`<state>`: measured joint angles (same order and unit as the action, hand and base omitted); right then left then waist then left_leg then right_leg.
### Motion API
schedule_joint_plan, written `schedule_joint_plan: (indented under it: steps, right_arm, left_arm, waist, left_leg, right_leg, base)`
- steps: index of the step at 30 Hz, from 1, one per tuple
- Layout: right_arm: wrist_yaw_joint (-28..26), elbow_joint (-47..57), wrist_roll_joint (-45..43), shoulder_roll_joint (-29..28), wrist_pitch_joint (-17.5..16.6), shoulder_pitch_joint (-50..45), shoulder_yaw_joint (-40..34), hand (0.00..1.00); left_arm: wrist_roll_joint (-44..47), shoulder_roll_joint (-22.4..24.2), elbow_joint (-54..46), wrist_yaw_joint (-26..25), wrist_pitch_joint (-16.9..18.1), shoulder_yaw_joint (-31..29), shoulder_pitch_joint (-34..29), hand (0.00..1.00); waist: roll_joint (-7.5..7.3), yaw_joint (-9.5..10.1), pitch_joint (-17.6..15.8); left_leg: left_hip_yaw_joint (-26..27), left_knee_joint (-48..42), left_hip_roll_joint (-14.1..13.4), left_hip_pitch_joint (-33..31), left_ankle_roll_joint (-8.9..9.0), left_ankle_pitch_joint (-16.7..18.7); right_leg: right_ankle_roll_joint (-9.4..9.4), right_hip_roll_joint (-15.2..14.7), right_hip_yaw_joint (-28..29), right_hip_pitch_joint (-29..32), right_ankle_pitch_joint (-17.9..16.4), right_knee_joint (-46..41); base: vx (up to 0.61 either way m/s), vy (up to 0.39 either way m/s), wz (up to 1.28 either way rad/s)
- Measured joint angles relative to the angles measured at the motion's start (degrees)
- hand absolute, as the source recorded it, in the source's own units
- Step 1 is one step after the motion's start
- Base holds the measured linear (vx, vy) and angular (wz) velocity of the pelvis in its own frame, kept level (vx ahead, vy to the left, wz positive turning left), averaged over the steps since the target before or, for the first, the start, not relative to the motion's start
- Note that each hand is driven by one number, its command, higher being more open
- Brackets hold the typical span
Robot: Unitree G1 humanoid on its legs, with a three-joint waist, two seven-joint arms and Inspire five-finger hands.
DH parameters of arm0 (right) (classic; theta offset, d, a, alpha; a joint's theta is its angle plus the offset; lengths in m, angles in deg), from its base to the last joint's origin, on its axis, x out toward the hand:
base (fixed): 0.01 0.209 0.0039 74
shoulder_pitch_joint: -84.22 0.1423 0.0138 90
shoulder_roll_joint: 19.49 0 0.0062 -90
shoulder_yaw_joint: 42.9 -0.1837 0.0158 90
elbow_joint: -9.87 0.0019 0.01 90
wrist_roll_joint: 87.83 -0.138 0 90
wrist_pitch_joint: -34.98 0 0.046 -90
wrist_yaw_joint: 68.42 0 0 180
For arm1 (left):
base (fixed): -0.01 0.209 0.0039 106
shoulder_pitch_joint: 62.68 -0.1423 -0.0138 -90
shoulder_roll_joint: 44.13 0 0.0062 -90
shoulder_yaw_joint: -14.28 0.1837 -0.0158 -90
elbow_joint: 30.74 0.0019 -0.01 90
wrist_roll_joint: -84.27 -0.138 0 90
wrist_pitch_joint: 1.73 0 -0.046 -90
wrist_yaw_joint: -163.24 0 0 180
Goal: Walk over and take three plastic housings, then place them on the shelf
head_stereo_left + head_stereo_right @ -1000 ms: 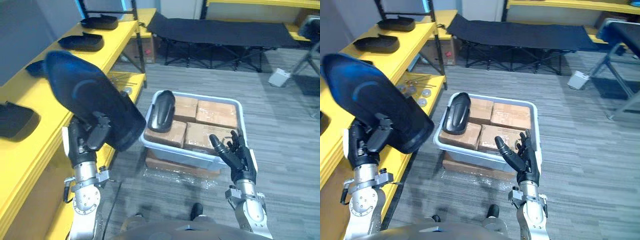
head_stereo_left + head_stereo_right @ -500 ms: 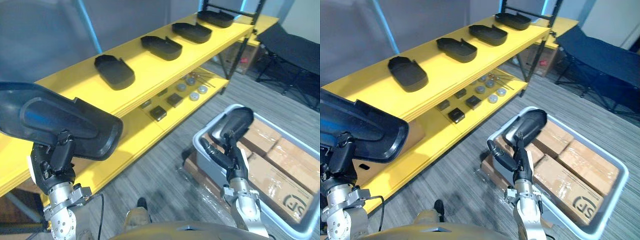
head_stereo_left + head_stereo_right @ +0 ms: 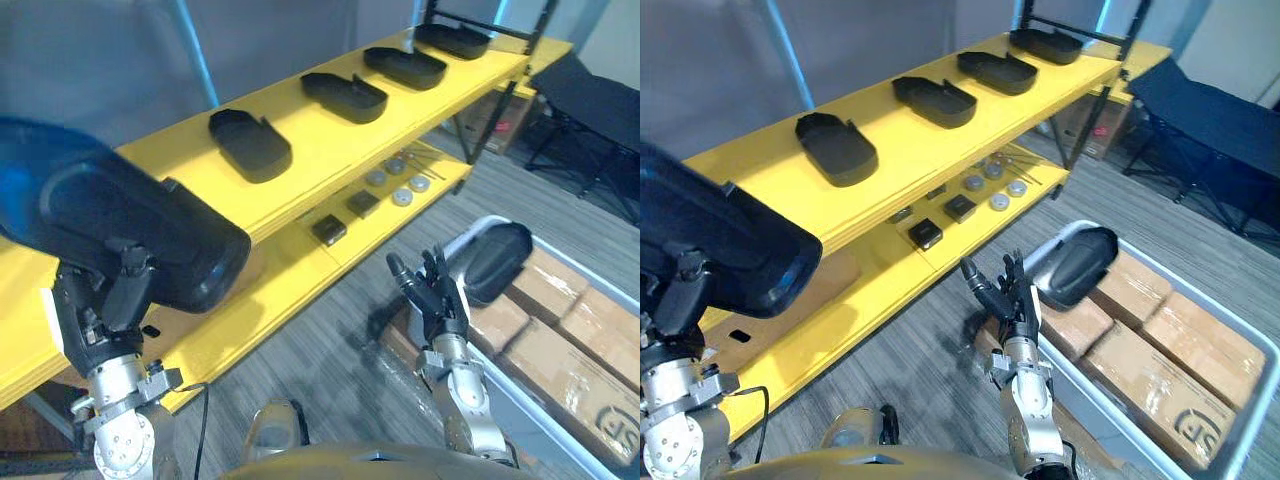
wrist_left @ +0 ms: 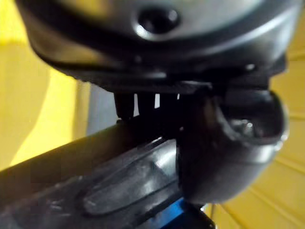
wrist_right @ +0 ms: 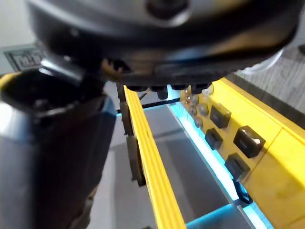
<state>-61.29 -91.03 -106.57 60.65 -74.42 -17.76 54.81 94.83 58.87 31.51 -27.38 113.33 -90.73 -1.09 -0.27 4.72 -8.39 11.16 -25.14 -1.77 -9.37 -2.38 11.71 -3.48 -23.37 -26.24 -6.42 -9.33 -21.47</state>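
Observation:
A large black plastic housing (image 3: 115, 225) is held up at the lower left with my left hand (image 3: 100, 315) shut on its underside; its thumb (image 4: 228, 143) presses against the housing (image 4: 95, 191). Beyond it runs the yellow shelf (image 3: 310, 150), whose top carries several black housings, the nearest one (image 3: 250, 145) lying flat. Another black housing (image 3: 497, 262) leans on the boxes inside the grey bin (image 3: 1110, 412). My right hand (image 3: 432, 295) hangs open just in front of the bin's near corner, holding nothing.
The bin holds taped cardboard boxes (image 3: 1160, 370) and rests on another box. Small dark and round parts (image 3: 345, 215) lie on the shelf's lower board. A black folding cot (image 3: 1210, 110) stands at the far right. Grey floor lies between shelf and bin.
The view has swung from the bin to the shelf. The housing in my left hand has tipped, its hollow side turning away. My right hand sits at about the same height before the bin.

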Motion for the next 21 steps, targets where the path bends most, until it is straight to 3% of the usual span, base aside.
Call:
schedule_joint_plan:
  steps: [1, 2, 3, 5, 7, 8, 9, 11, 12, 13, 16, 18, 20, 21]
  right_arm:
    - [-1.0, 0.5, 0.0, -0.2, 0.0, -0.3, -0.9, 1.00]
    - [-2.6, 0.7, -0.1, -0.4, 0.0, -0.4, -1.9, 1.00]
    - [-3.5, 0.7, -0.2, -0.3, 0.0, -0.2, -2.1, 1.00]
    - [-6.6, 2.0, -0.3, -0.3, 0.0, 0.5, -2.9, 1.00]
    - [-8.0, 7.4, -2.2, -0.3, 0.0, -0.7, -4.2, 1.00]
    - [-7.9, 9.0, -2.3, -0.3, -0.1, -1.2, -4.4, 1.00]
    - [-7.6, 11.8, -1.9, -0.4, -0.9, -2.2, -4.5, 1.00]
    - [-5.5, 15.3, 0.3, -0.7, -2.9, -3.2, -3.7, 1.00]
    - [-3.3, 16.7, 2.5, -0.5, -4.2, -2.7, -2.9, 1.00]
    - [-0.4, 17.3, 5.7, 0.5, -5.3, -1.0, -2.3, 1.00]
    - [7.2, 21.2, 13.8, 1.1, -8.0, 0.4, -2.8, 1.00]
    - [15.5, 27.1, 23.2, 1.6, -10.2, 0.4, -4.7, 1.00]
    - [18.8, 32.3, 27.3, 3.1, -11.8, -0.1, -9.0, 1.00]
    - [20.1, 35.3, 27.4, 3.2, -13.2, -1.1, -13.1, 1.00]
  left_arm:
    - [-0.7, -0.5, -0.1, -0.2, 0.9, 0.0, 1.5, 0.00]
    - [-0.7, -1.3, -0.3, -0.6, 1.4, -0.1, 4.0, 0.00]
    - [-0.7, -1.4, -0.3, -0.9, 1.8, -0.4, 5.0, 0.00]
    - [0.9, -1.3, -0.3, -2.3, 2.7, -1.0, 7.1, 0.00]
    - [0.9, -0.1, -0.2, -3.2, 2.7, 1.1, 8.9, 0.00]
    - [0.9, 0.2, -0.2, -3.1, 2.8, 1.8, 8.7, 0.00]
    - [0.8, 0.9, 0.1, -2.7, 2.8, 3.8, 7.9, 0.00]
    - [0.8, 1.1, 0.2, -1.9, 2.8, 5.6, 7.0, 0.00]
    - [0.7, 1.6, 0.6, -1.6, 3.0, 6.1, 6.9, 0.00]
    - [0.6, 3.3, 0.4, -1.5, 3.0, 6.7, 5.8, 0.00]
    - [0.9, 3.7, 0.2, -0.6, 3.4, 7.3, 5.6, 0.00]
    - [2.9, 3.7, 0.2, 1.6, 3.4, 8.0, 5.6, 0.00]
    - [5.0, 3.5, 0.2, 3.1, 3.6, 10.5, 6.4, 0.00]
    - [5.9, 3.2, 0.3, 4.7, 4.1, 12.8, 7.6, 0.00]
  waist:
    - [0.26, -0.92, 0.0]
    - [0.82, -1.96, -0.2]
    - [0.81, -1.65, -0.2]
    - [1.13, -1.53, -0.3]
    - [1.59, -2.25, 0.0]
    - [1.60, -2.48, 0.0]
    - [1.60, -3.33, 0.1]
    - [-0.24, -3.54, 0.6]
    - [-1.04, -3.27, 1.2]
    - [0.92, -2.43, 2.1]
    - [2.27, -1.13, 2.7]
    - [2.22, -1.82, 2.8]
    - [1.82, -3.31, 2.9]
    - [1.15, -4.72, 3.2]
  left_leg:
    - [-3.1, 0.8, 1.1, 0.1, -0.61, 0.0]
    - [-6.4, 2.9, 1.7, 0.9, -1.82, -0.7]
    - [-7.2, 4.3, 1.9, 1.7, -2.07, -0.9]
    - [-9.9, 7.5, 2.3, 4.4, -2.31, -1.3]
    - [-13.4, 8.7, 2.7, 6.9, -1.33, -1.5]
    - [-14.5, 8.7, 2.9, 7.6, -1.15, -1.3]
    - [-16.9, 8.7, 3.5, 8.9, -0.32, -0.8]
    - [-18.5, 8.3, 5.2, 10.7, 1.70, 0.6]
    - [-18.9, 7.5, 5.6, 11.5, 2.32, 2.8]
    - [-18.6, 7.0, 3.2, 11.6, 3.01, 3.9]
    - [-15.4, 8.7, 0.2, 11.7, 3.42, 3.8]
    - [-8.7, 10.5, -1.5, 11.6, 4.04, 2.0]
    - [-0.5, 11.4, -2.1, 11.2, 3.11, 0.5]
    - [7.4, 11.3, -3.9, 9.9, 0.94, 1.4]
  right_leg:
    - [0.86, -0.2, 3.4, 1.4, 1.8, -4.7]
    - [3.19, 2.4, 6.4, 3.0, -1.1, -7.0]
    - [3.87, 3.8, 7.0, 4.3, -2.8, -7.6]
    - [3.53, 8.2, 8.7, 8.5, -5.2, -6.9]
    - [3.71, 13.9, 15.7, 15.2, -5.1, -5.5]
    - [4.06, 15.0, 17.5, 16.2, -4.8, -4.8]
    - [5.35, 16.1, 20.1, 17.8, -3.5, -2.3]
    - [4.39, 15.7, 20.7, 18.3, 7.1, 3.9]
    - [6.16, 14.2, 19.0, 17.8, 9.4, 3.8]
    - [5.63, 16.0, 17.1, 16.4, 9.0, 5.4]
    - [4.66, 17.7, 14.1, 14.4, 8.3, 8.1]
    - [4.23, 17.5, 10.4, 11.8, 8.1, 10.6]
    - [4.49, 15.9, 6.3, 9.5, 8.2, 13.0]
    - [4.65, 14.9, 2.6, 8.9, 8.3, 13.8]
  base:
    - [0.18, 0.100, 1.78]
    - [0.16, 0.056, 1.30]
    - [0.24, 0.037, 0.96]
    - [0.27, 0.043, 0.56]
    - [0.30, -0.007, 0.95]
    - [0.34, -0.055, 1.20]
    - [0.36, -0.103, 1.29]
    - [0.41, -0.172, 1.14]
    - [0.41, -0.226, 0.60]
    - [0.31, -0.185, 0.46]
    - [0.21, -0.134, 0.42]
    - [0.14, -0.096, 0.94]
    - [0.07, -0.012, 1.23]
    - [0.02, 0.024, 1.24]
